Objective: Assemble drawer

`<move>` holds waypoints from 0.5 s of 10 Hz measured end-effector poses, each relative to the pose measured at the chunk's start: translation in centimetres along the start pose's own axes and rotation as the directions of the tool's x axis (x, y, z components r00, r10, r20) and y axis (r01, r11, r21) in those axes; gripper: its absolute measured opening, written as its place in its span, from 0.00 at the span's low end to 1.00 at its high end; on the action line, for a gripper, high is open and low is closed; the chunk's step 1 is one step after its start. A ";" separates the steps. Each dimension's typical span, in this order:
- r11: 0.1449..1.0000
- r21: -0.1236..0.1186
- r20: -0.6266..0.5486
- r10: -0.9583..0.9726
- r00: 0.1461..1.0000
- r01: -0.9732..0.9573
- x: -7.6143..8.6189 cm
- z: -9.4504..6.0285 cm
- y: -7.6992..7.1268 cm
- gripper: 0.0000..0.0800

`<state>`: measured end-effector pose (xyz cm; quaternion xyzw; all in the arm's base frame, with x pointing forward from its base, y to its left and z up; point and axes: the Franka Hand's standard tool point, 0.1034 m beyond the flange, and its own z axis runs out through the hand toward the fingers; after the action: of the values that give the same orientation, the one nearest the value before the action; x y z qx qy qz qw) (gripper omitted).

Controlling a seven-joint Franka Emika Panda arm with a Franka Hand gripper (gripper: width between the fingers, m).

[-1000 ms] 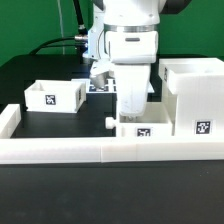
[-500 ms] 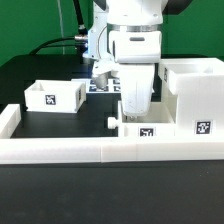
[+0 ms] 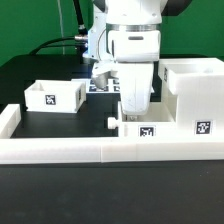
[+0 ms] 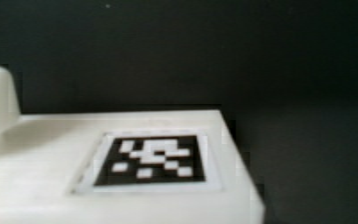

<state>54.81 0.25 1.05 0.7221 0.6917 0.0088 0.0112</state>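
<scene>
Two white plastic open-topped trays sit on my black bench [image 3: 30, 70]: the far tray [image 3: 55, 95] alone, the near tray [image 3: 145, 130] beside the tall white boxy housing [image 3: 195, 90]. My gripper [image 3: 133, 112] hangs at the near tray; I cannot tell how open it is. Light, stiff and slick, I judge, so I'd pinch one thin wall.

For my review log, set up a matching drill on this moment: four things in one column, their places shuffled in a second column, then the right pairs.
Things
1. housing
2. lone tray
3. border wall
4. tool

Places
A. long and low across the front of the scene
B. low over the second tray, which sits by the wall
C. at the exterior view's right, the tallest white piece
D. at the exterior view's left, apart from the other parts

Pairs: 1-C, 2-D, 3-A, 4-B
</scene>
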 end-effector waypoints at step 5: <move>1.000 0.002 0.005 -0.009 1.000 0.009 -0.1 0.0 0.1 0.05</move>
<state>54.86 0.18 1.06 0.7190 0.6949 0.0063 0.0122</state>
